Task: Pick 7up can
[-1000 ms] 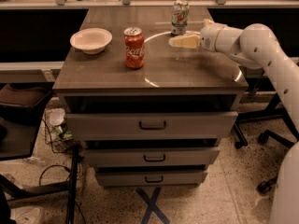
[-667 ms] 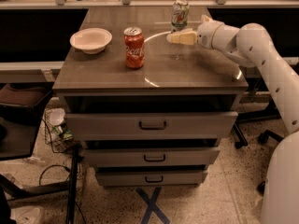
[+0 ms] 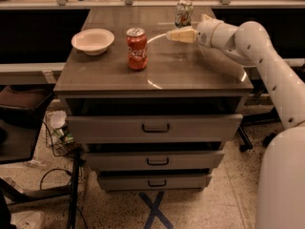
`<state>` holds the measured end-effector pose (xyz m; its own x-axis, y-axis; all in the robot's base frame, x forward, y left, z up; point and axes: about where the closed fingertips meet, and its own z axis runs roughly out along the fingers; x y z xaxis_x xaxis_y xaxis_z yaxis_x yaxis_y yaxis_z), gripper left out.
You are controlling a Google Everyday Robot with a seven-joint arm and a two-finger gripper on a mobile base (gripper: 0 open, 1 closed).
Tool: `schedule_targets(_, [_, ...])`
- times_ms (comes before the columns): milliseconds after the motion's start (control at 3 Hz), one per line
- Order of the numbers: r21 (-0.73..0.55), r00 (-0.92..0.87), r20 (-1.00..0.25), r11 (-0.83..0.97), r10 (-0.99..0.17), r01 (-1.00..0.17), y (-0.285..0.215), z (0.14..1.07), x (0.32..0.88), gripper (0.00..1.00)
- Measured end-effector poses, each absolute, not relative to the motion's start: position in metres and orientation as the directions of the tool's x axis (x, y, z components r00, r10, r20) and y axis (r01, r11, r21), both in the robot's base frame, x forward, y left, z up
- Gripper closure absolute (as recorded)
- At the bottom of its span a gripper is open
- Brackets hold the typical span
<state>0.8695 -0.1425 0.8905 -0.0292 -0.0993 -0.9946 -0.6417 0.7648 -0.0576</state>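
Note:
The 7up can (image 3: 184, 13), pale with green lettering and a silver top, stands upright near the back of the wooden drawer cabinet top (image 3: 190, 73). My gripper (image 3: 169, 35) reaches in from the right on a white arm, its cream fingers pointing left just in front of and slightly left of the can. It holds nothing that I can see.
A red cola can (image 3: 137, 48) stands mid-table to the left of the gripper. A white bowl (image 3: 93, 40) sits at the left. The cabinet has three drawers (image 3: 155, 128) below. A shelf edge runs behind the table.
The gripper has moved a little left and back, closer to the 7up can. The cans and bowl have not moved.

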Motion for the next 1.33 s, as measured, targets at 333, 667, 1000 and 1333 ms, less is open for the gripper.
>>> schedule_targets(333, [-0.059,-0.027,-0.995,0.768,-0.099,-0.638,-0.141,0.89,0.88,0.0])
schedule_targets(667, [-0.043,-0.017,-0.997,0.772,-0.07,-0.634,-0.138,0.889,0.894,0.0])
schedule_targets(1000, [-0.03,-0.009,-0.999,0.774,-0.046,-0.633,-0.135,0.889,0.904,0.0])
schedule_targets(1333, [-0.015,0.007,-1.0,0.772,-0.013,-0.636,-0.127,0.892,0.915,0.0])
